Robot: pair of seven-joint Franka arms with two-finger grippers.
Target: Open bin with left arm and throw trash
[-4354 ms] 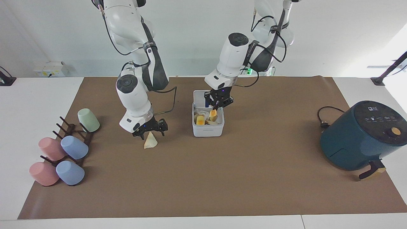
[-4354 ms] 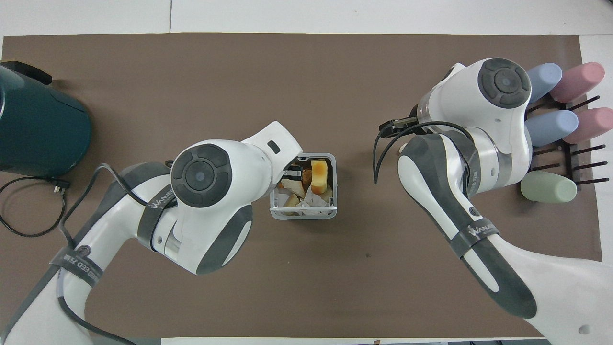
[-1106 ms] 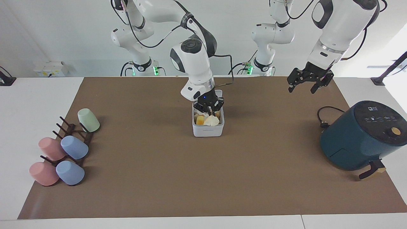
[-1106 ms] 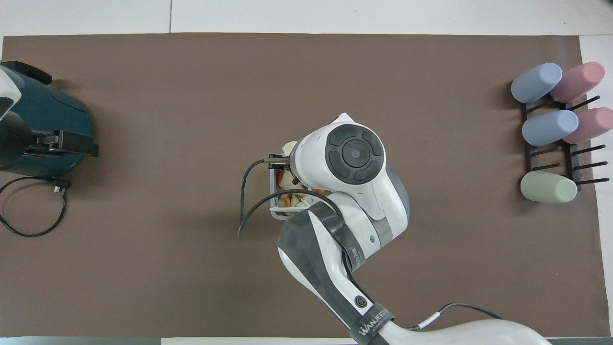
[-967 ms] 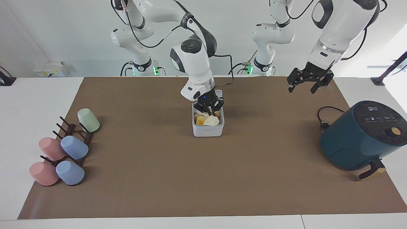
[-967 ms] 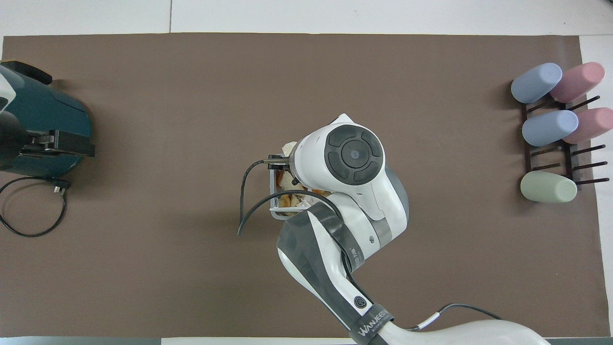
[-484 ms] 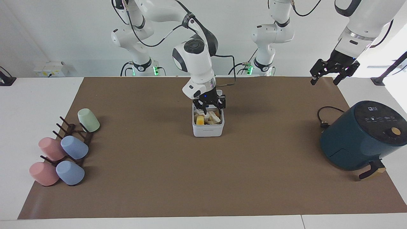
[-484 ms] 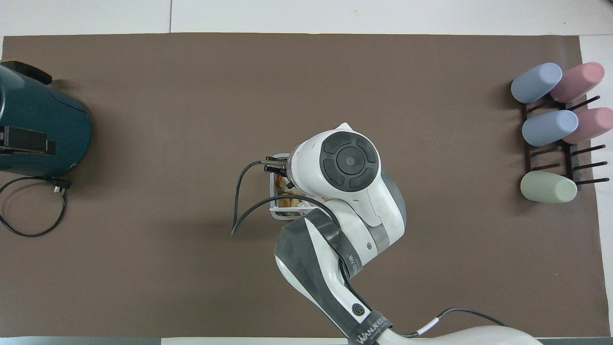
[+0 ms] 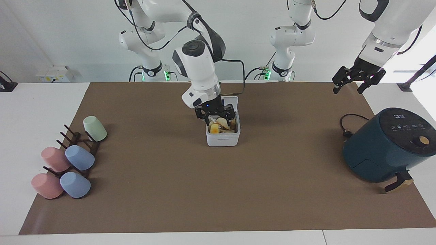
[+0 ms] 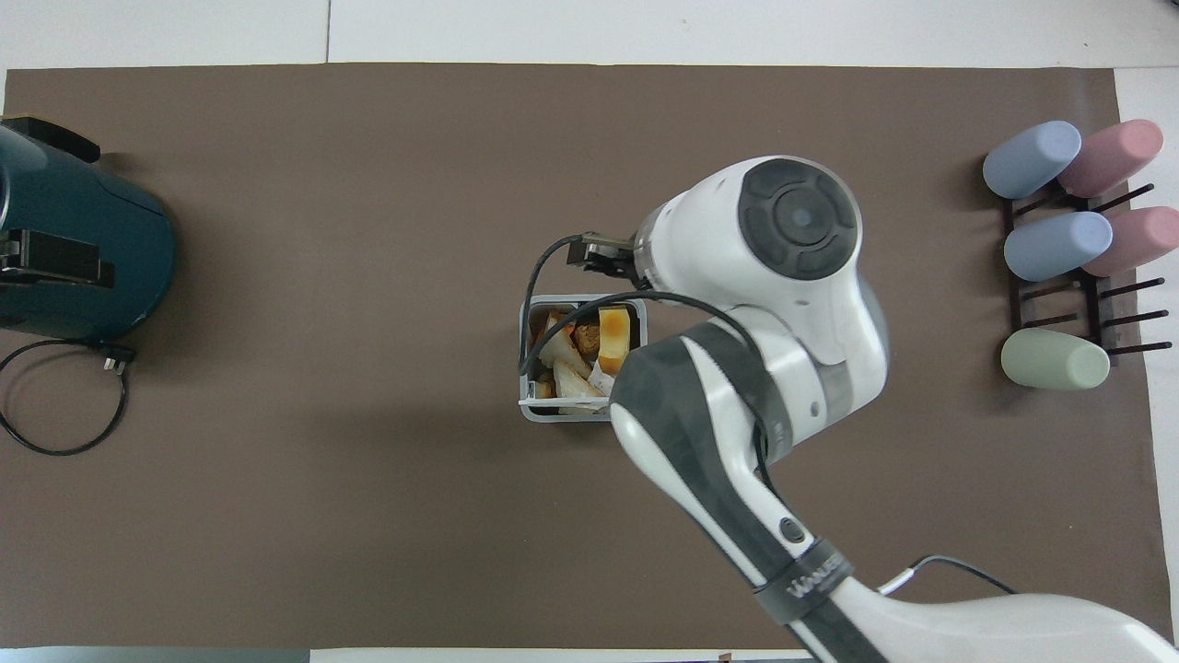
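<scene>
The white bin stands mid-table with its top open. Inside lie the trash pieces: a golden-orange chunk and cream bread wedges. They also show in the overhead view, the orange chunk beside the wedges in the bin. My right gripper hangs open and empty just over the bin's rim, on the right arm's side. My left gripper is open and empty, high in the air over the table's edge by the air fryer; from overhead the left gripper covers part of the fryer.
A dark teal air fryer with its cord stands at the left arm's end. A rack of pastel cups lies at the right arm's end. A brown mat covers the table.
The right gripper let the cream wedge drop into the bin, then rose and shifted toward the right arm's end. The left gripper lifted away toward the air fryer end.
</scene>
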